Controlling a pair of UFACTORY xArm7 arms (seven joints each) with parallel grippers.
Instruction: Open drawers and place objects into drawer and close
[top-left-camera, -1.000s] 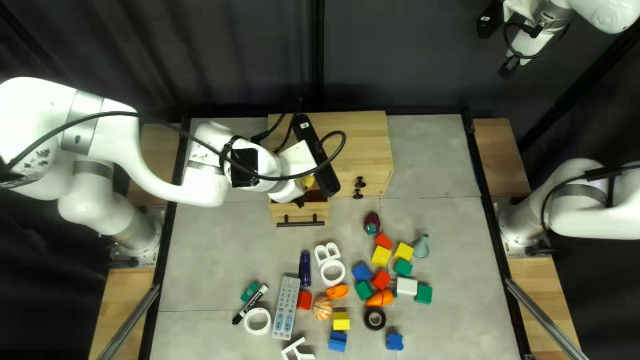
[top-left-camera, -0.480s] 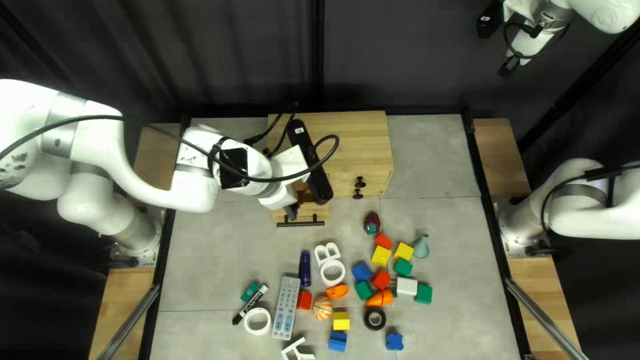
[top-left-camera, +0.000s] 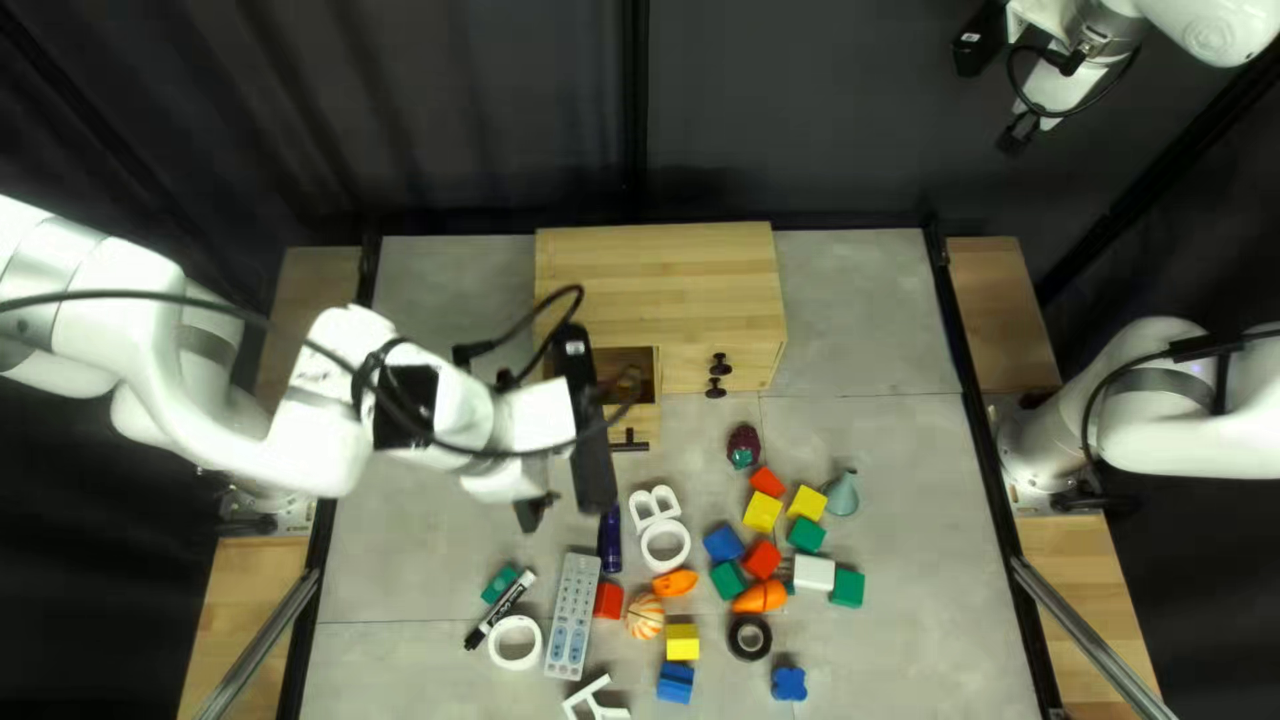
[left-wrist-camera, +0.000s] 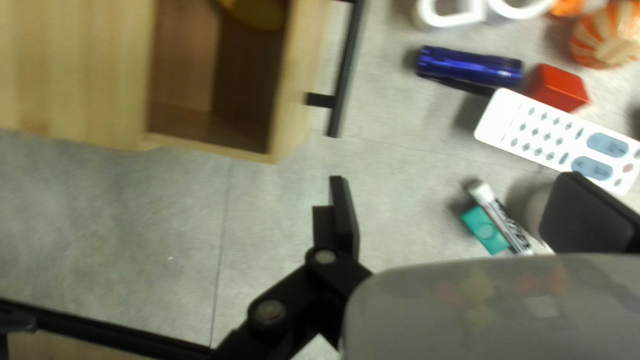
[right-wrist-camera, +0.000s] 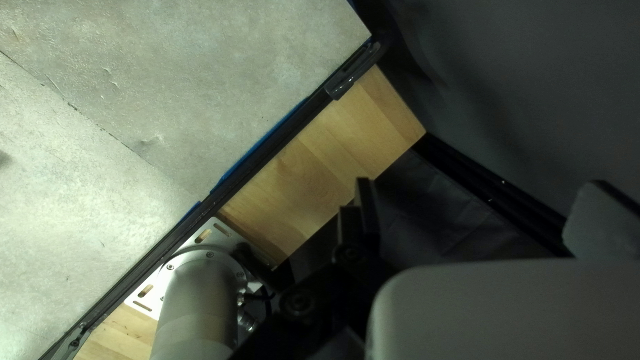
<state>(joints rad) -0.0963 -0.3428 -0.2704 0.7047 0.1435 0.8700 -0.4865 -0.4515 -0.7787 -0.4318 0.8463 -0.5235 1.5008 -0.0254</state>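
My left tool [left-wrist-camera: 457, 190] and right tool [right-wrist-camera: 477, 193] gape wide, empty, as the left drawer [left-wrist-camera: 299, 73] of the cabinet [top-left-camera: 667, 287] stands open, yellow object [left-wrist-camera: 257, 13] inside, closing and perhaps more loading ahead.

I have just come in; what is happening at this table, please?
Nothing is being held at this moment. My left gripper is open above the table, near the open drawer, where a yellow thing lies. My right gripper is also open and empty. The drawer is not closed yet.
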